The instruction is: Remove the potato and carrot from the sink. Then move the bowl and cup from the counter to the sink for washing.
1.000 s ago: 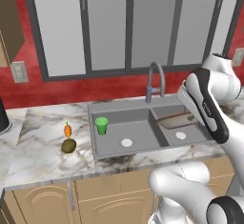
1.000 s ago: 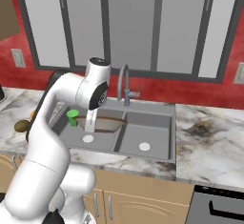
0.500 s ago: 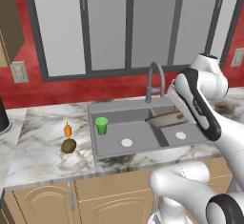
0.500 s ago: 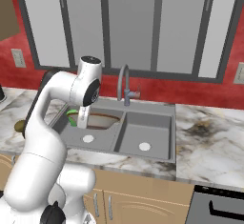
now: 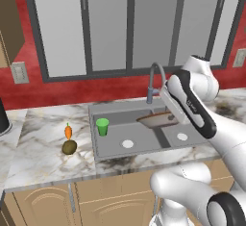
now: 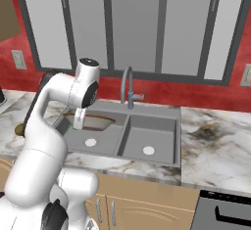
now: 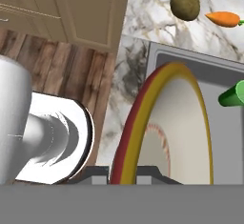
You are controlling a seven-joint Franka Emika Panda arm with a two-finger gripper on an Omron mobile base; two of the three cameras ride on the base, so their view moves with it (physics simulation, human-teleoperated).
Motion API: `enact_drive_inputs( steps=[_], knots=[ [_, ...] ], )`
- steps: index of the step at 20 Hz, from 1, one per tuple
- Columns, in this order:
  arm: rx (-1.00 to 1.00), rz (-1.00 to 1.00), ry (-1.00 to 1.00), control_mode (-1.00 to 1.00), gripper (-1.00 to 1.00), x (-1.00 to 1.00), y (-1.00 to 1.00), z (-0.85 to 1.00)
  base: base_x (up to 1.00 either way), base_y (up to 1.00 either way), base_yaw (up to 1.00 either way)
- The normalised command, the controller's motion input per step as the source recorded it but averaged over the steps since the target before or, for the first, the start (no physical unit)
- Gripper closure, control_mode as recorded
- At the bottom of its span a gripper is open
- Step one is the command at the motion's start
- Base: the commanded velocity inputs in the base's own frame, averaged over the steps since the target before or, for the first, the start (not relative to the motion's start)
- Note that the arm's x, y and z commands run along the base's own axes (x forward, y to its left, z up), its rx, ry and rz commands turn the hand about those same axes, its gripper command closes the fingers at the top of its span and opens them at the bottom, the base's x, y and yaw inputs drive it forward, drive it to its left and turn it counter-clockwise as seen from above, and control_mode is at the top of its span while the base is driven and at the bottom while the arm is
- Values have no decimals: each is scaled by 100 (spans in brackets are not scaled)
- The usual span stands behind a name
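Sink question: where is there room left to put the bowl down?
The sink basin holding the cup has bare floor between the cup and its white drain. The other basin is bare around its drain. The gripper holds the bowl above the divider; the cup's corner is tightest.

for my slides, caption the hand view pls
Gripper clamps the bowl rim over the sink; potato and carrot on counter.
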Motion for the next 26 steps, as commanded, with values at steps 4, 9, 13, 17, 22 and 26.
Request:
enact_drive_inputs(
  steps=[4,9,13,17,22,26],
  knots=[
    [3,0,0,-100,100,24,20,-15,0,0,0],
    [2,0,0,-100,100,22,18,-15,0,0,0],
    [0,0,0,-100,100,24,11,-17,0,0,0],
    [0,0,0,-100,100,27,9,-19,0,0,0],
    [0,0,0,-100,100,25,7,-19,0,0,0],
    [0,0,0,-100,100,25,7,-22,0,0,0]
  ],
)
